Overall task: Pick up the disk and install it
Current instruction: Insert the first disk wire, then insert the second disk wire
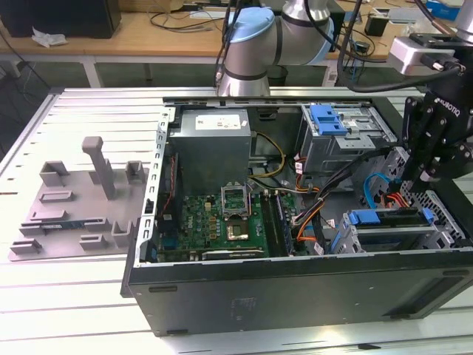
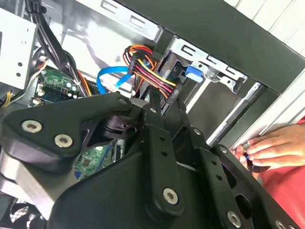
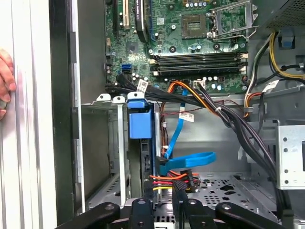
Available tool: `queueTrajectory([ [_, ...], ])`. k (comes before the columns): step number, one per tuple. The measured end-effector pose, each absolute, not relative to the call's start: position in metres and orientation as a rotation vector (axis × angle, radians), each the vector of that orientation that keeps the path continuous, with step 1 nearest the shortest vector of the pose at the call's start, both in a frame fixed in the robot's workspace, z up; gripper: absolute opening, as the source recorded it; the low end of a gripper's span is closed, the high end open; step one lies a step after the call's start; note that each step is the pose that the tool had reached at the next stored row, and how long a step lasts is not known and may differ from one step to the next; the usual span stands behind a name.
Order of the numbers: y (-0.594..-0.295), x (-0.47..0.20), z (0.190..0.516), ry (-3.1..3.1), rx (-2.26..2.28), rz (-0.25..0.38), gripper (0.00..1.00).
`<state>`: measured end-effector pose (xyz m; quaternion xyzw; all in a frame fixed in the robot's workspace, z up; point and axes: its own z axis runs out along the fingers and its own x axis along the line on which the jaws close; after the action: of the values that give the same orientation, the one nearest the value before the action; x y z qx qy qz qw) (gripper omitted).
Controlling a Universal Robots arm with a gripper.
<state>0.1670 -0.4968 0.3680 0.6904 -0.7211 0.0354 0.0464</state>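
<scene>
Our black robot hand hangs inside the open black computer case, at the end towards the exterior view's right. It is just above a bundle of red, yellow and orange cables with a flat blue cable beside it. The hand is partly open.

The disk with its blue plastic bracket sits in the lower metal drive cage, close to the hand; in the first wrist view its blue bracket end stands at the mouth of the cage. A separate blue plastic tray lies on the upper cage.

The case lies on a worktop of pale grey metal slats. Well apart, towards the exterior view's left, a grey plastic fixture lies on the same worktop. Behind, we see a wooden bench with loose cables. A person's fingers rest at the edge of the worktop.
</scene>
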Motion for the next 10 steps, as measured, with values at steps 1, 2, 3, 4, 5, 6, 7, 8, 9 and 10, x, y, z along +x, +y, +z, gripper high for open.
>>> queueTrajectory([
  [1,-0.4966,0.167,0.3681,-2.2,2.107,0.109,0.3],
  [2,-0.4966,0.167,0.3681,-2.2,2.107,0.109,0.3],
  [3,-0.4966,0.167,0.3681,-2.2,2.107,0.109,0.3],
  [4,-0.4966,0.167,0.3681,-2.2,2.107,0.109,0.3],
  [5,-0.4966,0.167,0.3681,-2.2,2.107,0.109,0.3],
  [6,-0.4965,0.167,0.3681,-2.2,2.107,0.109,0.3],
  [7,-0.4965,0.167,0.3681,-2.2,2.107,0.109,0.3],
  [8,-0.4965,0.167,0.3681,-2.2,2.107,0.109,0.3],
  [9,-0.4965,0.167,0.3681,-2.2,2.106,0.109,0.3],
  [10,-0.4965,0.167,0.3681,-2.2,2.107,0.11,0.3],
])
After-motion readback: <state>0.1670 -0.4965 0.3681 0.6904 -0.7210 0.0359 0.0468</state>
